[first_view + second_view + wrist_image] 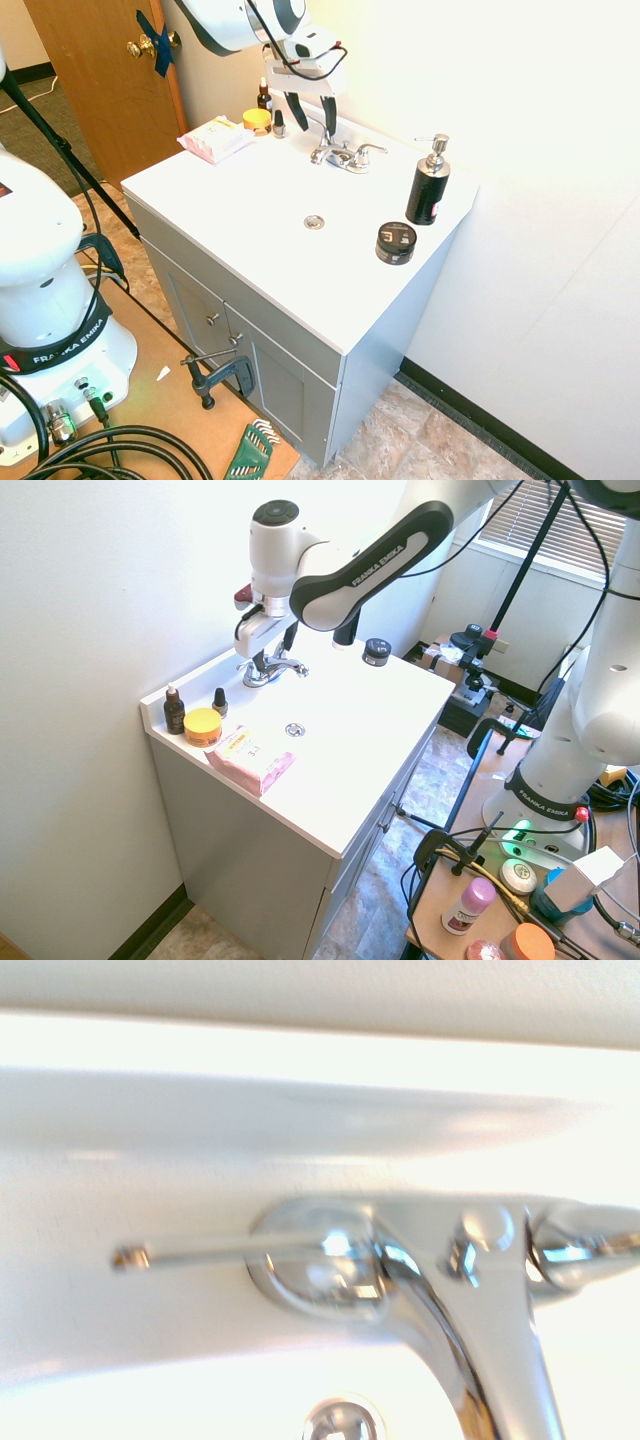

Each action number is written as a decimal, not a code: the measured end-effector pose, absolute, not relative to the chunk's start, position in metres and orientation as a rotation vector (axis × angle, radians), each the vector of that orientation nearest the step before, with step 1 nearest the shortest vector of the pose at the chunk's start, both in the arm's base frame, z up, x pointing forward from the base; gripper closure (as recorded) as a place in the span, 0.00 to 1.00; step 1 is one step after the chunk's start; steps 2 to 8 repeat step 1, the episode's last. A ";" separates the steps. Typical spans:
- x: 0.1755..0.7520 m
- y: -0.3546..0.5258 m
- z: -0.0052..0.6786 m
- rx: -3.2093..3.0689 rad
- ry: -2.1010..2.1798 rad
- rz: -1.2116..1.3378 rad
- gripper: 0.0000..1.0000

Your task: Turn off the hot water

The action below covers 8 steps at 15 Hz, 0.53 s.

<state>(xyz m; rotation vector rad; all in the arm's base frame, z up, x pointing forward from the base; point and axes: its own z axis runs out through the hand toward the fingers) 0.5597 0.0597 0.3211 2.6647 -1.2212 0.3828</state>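
gripper (312, 112) fingers spread, just above the faucet (345, 158) — looks like the lining-up step. left chrome lever (205, 1250) sits beside the faucet's spout (505, 1350), nothing gripping it — next i'd lower, then nudge it shut.

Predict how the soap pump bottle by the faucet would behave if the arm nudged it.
The soap pump bottle would probably tip before sliding far if pushed near the top, being tall and narrow with its pump head up high. Its smooth, rounded side may feel slippery, and once knocked over it would likely roll, since the body looks cylindrical.
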 end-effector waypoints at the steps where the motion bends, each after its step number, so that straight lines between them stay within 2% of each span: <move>1: 0.544 0.052 0.328 2.670 -1.207 0.356 0.00; 8: 0.544 0.052 0.328 2.670 -1.207 0.356 0.00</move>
